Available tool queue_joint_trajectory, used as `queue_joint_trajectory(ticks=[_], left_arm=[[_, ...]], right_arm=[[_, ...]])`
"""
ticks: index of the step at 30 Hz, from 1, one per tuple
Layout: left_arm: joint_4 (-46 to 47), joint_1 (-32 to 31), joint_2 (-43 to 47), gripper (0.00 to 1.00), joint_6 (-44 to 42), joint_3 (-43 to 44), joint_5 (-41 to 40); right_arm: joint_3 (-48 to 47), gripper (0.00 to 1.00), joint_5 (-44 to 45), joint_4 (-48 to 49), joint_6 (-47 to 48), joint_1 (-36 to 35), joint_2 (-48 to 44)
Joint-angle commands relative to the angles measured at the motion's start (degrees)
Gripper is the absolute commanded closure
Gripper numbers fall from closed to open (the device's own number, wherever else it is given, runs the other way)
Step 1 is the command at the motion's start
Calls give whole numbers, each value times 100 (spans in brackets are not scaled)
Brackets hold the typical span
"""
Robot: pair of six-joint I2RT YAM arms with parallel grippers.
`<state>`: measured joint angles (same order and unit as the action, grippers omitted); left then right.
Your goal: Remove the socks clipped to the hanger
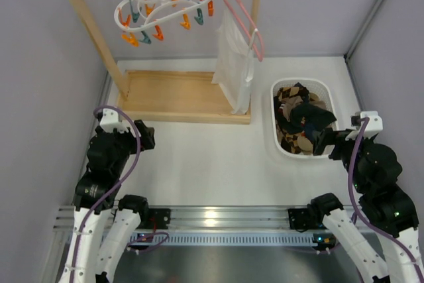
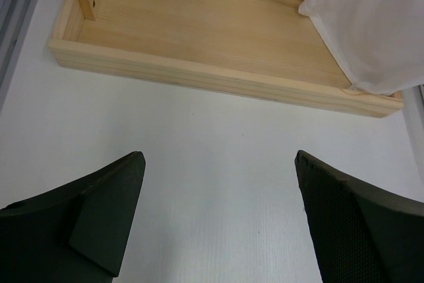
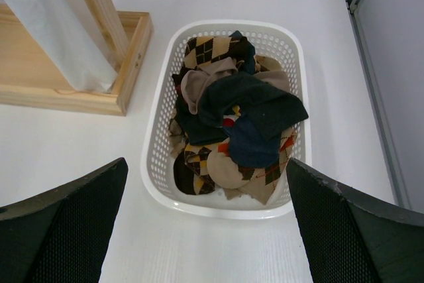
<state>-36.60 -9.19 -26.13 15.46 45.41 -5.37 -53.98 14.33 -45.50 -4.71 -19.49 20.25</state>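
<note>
Surface: you are working over a white table (image 1: pixel 199 157), with grey walls close along its left, far and right edges.
Rack: the wooden rack (image 1: pixel 179 94) sits at the far left of the table. Its flat base runs along the far edge, and its rail spans the top above it.
Hanger: the hanger (image 1: pixel 165 14) hooks over the left half of the rail and tilts. Its orange and teal pegs (image 1: pixel 144 36) dangle below the ring.
Pink hanger: a pink wire hanger (image 1: pixel 255 34) hangs at the right end of the rail. It carries a white garment (image 1: pixel 235 71) that drops to the right end of the base.
Basket: the white basket (image 1: pixel 274 120) stands near the right edge of the table, just beside the rack's base but apart from it.
Socks: every one of the socks (image 3: pixel 238 111) you can see lies heaped in the basket, argyle, dark and tan ones tangled together.
Left gripper: your left gripper (image 2: pixel 218 157) is spread wide and holds nothing. It hangs over bare table on the near side of the base's front edge.
Right gripper: your right gripper (image 3: pixel 205 162) is also wide and empty. It hangs above the basket's near rim, close to the right wall.
Open room: you have bare tabletop between the base's front edge and the arms, from the left edge across to the basket.
</note>
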Motion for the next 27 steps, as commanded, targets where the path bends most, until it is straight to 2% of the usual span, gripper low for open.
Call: queue_joint_trajectory(ticks=[1,10,27], left_arm=[[311,-30,-24,2,-61,-23,36],[311,-293,20,2,-52,-41,-52],[303,-303,64,2,-35,-50,-131]], right_arm=[[-8,1,123,-3,-83,-91,102],[45,1,158,58,-83,-91,-12],[27,1,141,50,-83,-108,-65]])
